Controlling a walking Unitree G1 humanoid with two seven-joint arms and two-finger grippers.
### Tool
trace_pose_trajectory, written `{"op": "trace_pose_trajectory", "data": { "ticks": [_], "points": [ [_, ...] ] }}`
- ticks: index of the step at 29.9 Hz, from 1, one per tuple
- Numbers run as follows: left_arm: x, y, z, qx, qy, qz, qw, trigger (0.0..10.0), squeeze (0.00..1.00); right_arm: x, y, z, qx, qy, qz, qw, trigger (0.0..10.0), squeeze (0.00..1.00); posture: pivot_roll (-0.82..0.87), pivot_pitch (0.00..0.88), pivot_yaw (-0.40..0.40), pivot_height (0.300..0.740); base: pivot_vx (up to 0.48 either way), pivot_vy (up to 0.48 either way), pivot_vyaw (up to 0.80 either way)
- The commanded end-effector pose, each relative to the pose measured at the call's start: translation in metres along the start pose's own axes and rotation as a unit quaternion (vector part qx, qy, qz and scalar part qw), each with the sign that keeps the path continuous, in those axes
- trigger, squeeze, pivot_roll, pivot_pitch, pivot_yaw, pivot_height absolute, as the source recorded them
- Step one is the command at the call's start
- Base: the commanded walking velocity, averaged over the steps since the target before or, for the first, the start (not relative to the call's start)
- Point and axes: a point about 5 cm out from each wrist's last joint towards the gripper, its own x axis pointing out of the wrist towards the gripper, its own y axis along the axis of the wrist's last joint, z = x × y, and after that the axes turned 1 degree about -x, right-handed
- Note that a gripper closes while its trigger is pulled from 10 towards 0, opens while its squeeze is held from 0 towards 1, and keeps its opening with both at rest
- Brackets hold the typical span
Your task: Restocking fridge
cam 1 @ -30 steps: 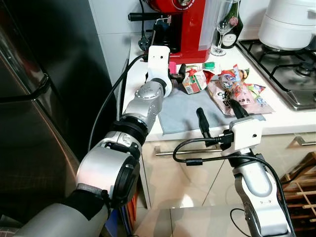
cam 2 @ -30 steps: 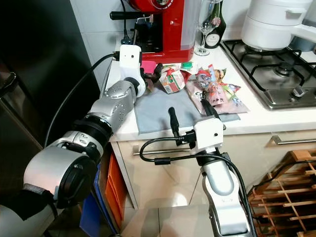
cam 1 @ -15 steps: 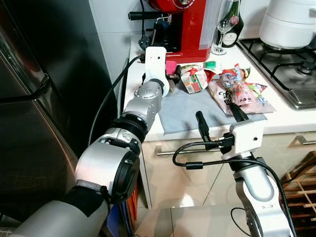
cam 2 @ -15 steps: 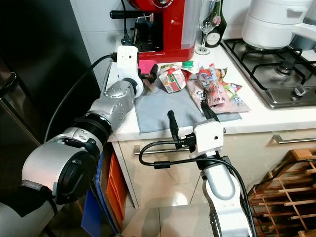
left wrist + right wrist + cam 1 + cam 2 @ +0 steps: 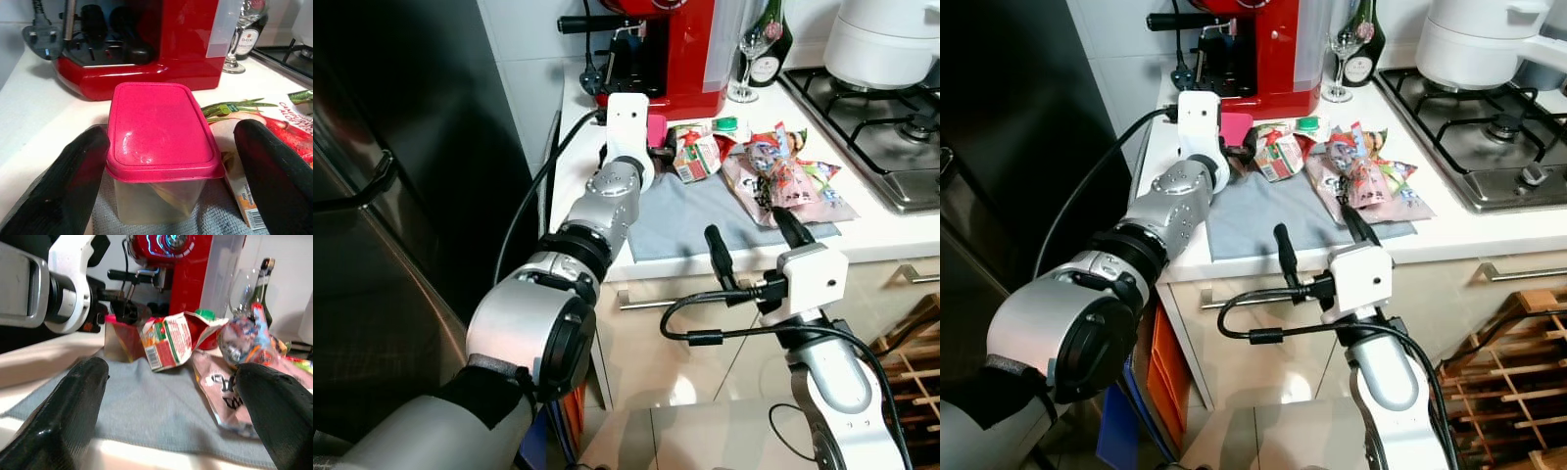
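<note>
**Left end effector squared up on the pink-lidded tub**

Our left end effector (image 5: pixel 166 166) is wide open, holding nothing; its black fingers (image 5: pixel 58 181) flank the clear plastic tub with the pink rectangular lid (image 5: pixel 159 127), which sits straight ahead between them, long axis running away along the fingers. The tub stands on the grey cloth (image 5: pixel 690 211) at the back-left of the white tabletop (image 5: pixel 582 117), just before the red coffee machine (image 5: pixel 675 49). Left arm is far nearer. Right end effector (image 5: pixel 754 245) hangs open and empty off the tabletop edge. Since a second ago, the left arm has shifted slightly toward the tub; carton and snack packets unmoved.
</note>
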Motion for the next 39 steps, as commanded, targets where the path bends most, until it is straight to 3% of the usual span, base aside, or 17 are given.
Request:
{"op": "trace_pose_trajectory", "data": {
  "ticks": [1,2,4,6,8,13,14,15,21,26,39],
  "points": [
    [0.0,-0.004,0.002,0.016,0.004,-0.013,1.0,10.0,0.0,-0.001,0.005,-0.002,0.007,0.007,0.005,1.0,10.0,0.0,-0.28,0.08,0.114,0.74,0.0,0.0,0.0],
    [0.0,-0.004,0.002,0.016,0.004,-0.013,1.0,10.0,0.0,-0.001,0.005,-0.002,0.007,0.007,0.005,1.0,10.0,0.0,-0.28,0.08,0.114,0.74,0.0,0.0,0.0],
    [0.0,-0.006,0.002,0.056,0.012,-0.017,0.998,10.0,0.0,-0.002,0.006,-0.002,0.006,0.005,0.002,1.0,10.0,0.0,-0.28,0.083,0.113,0.74,0.0,0.0,0.0],
    [0.0,-0.006,0.002,0.056,0.012,-0.017,0.998,10.0,0.0,-0.002,0.006,-0.002,0.006,0.005,0.002,1.0,10.0,0.0,-0.28,0.083,0.113,0.74,0.0,0.0,0.0],
    [-0.002,-0.019,0.0,0.094,0.019,-0.044,0.994,10.0,0.0,-0.003,0.006,-0.001,0.004,0.006,-0.001,1.0,10.0,0.0,-0.29,0.083,0.108,0.74,0.0,0.0,0.0],
    [-0.005,-0.033,0.0,0.099,0.011,-0.078,0.992,10.0,0.0,-0.003,0.006,0.001,-0.001,0.007,-0.005,1.0,10.0,0.0,-0.29,0.081,0.102,0.74,0.0,0.0,0.0],
    [-0.005,-0.035,-0.001,0.1,0.013,-0.082,0.992,4.1,0.0,-0.003,0.006,0.001,-0.001,0.008,-0.005,1.0,10.0,0.0,-0.29,0.077,0.099,0.74,0.0,0.0,0.0],
    [-0.005,-0.038,-0.003,0.096,0.016,-0.087,0.991,0.0,0.0,-0.002,0.006,0.001,-0.002,0.01,-0.005,1.0,10.0,0.0,-0.29,0.072,0.098,0.74,0.0,0.0,0.0],
    [-0.006,-0.04,-0.01,0.074,0.033,-0.089,0.993,0.0,0.0,0.001,0.005,0.001,-0.003,0.012,-0.004,1.0,10.0,0.0,-0.28,0.059,0.098,0.74,0.0,0.0,0.0],
    [-0.004,-0.029,-0.013,0.056,0.046,-0.062,0.995,0.0,0.0,0.004,0.003,0.001,-0.003,0.013,-0.003,1.0,10.0,0.0,-0.27,0.038,0.101,0.74,0.0,0.0,0.0],
    [-0.002,-0.006,-0.035,0.069,0.115,-0.007,0.991,0.0,0.0,0.006,0.002,0.0,-0.003,0.012,-0.002,1.0,10.0,0.0,-0.26,0.04,0.096,0.74,0.0,0.0,0.0]
  ]
}}
